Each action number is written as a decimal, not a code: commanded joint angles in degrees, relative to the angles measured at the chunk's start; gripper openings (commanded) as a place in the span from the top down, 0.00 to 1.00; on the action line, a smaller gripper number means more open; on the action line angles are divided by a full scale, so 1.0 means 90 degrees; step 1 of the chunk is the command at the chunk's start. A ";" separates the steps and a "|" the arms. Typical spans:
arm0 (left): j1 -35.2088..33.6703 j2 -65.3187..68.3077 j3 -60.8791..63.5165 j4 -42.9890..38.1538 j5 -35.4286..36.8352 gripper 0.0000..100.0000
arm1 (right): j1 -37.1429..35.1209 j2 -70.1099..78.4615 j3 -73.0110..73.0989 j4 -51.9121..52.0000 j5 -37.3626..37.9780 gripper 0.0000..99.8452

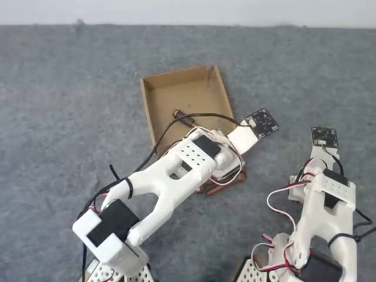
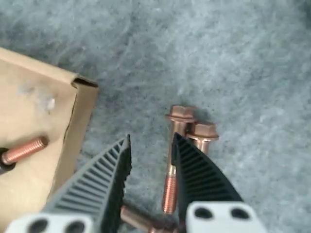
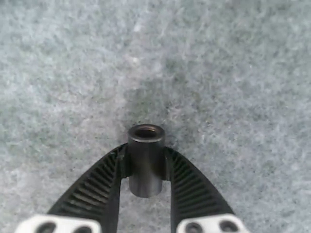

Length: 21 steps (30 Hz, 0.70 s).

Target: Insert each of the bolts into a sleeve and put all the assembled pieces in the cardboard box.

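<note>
The table (image 1: pixel 64 100) is covered by a grey, felt-like carpet. A shallow cardboard box (image 1: pixel 189 94) is set flat on it near the middle, open side up and turned slightly askew. Just outside one corner of the box, three copper-coloured bolts are laid on the carpet. A long bolt (image 2: pixel 179 122) is seen with its threaded end pointing away from its head. A second bolt (image 2: pixel 202 132) is placed just beside it, head by head (most of its shaft is hidden). A third bolt (image 2: pixel 137 221) is found close by, visible only in part.
</note>
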<state>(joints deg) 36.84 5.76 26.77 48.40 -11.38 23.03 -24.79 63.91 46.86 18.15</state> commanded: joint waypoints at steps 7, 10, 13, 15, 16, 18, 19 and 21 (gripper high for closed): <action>0.0205 0.0195 -0.0005 -0.0039 0.0244 0.87 | -0.0073 -0.0239 -0.0029 -0.0073 0.0156 0.99; 0.0186 0.0586 -0.0532 0.0381 0.0430 0.87 | -0.0073 -0.0239 -0.0029 -0.0073 0.0156 0.99; 0.0176 0.1153 -0.1177 0.0840 0.0440 0.87 | -0.0073 -0.0239 -0.0029 -0.0073 0.0156 0.99; 0.0176 0.1465 -0.1568 0.1084 0.0440 0.87 | -0.0073 -0.0239 -0.0029 -0.0073 0.0156 0.99; 0.0176 0.1592 -0.1714 0.1162 0.0449 0.87 | -0.0073 -0.0239 -0.0029 -0.0073 0.0156 0.99; 0.0176 0.1748 -0.1939 0.1270 0.0449 0.87 | -0.0073 -0.0239 -0.0029 -0.0073 0.0156 0.99; 0.0176 0.1778 -0.1988 0.1280 0.0449 0.87 | -0.0073 -0.0239 -0.0029 -0.0073 0.0156 0.99; 0.0195 0.1778 -0.2007 0.1270 0.0449 0.87 | -0.0073 -0.0239 -0.0029 -0.0073 0.0156 0.99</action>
<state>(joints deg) 38.24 22.46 12.26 59.12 -8.13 23.03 -24.79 63.91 46.86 18.15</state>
